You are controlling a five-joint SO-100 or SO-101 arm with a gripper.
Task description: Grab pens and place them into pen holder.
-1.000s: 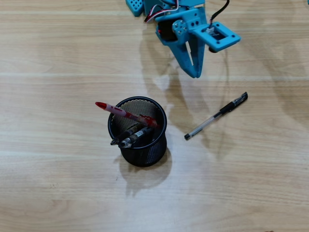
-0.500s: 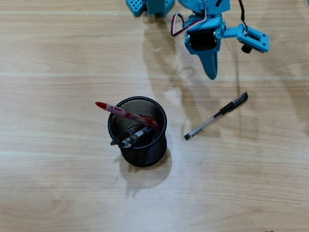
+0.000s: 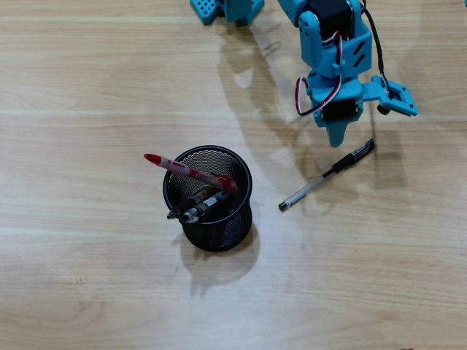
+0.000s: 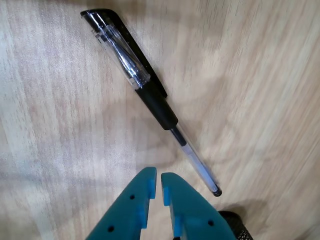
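Overhead view shows a pale wooden table (image 3: pixel 87 277) with a round black wire-mesh pen holder (image 3: pixel 217 227) standing a little left of centre. 3 pens sit in it: a red-and-clear pen (image 3: pixel 188 171) leans across the rim, its red tip poking out past the upper left edge, and 2 black-and-clear pens (image 3: pixel 198 206) lie slanted inside, their tips at the cup's left rim. A 4th pen, the loose black pen (image 3: pixel 327 176), lies flat on the table to the right of the holder and well apart from it, running diagonally from its cap at upper right to its blunt end at lower left.

The blue arm (image 3: pixel 332 51) reaches in from the top edge, and its gripper (image 3: pixel 338 137) points down at the table just above and beside the loose pen's capped end, not touching it.

Wrist view shows the same loose black pen (image 4: pixel 150 100) lying diagonally on the wood, clear cap at upper left, blunt black end at lower right. The gripper (image 4: pixel 158 176) enters from the bottom edge with its 2 blue fingers (image 4: pixel 142 192) nearly together, only a thin slit between them, holding nothing. The pen's blunt end lies just to the right of the fingertips, apart from them.
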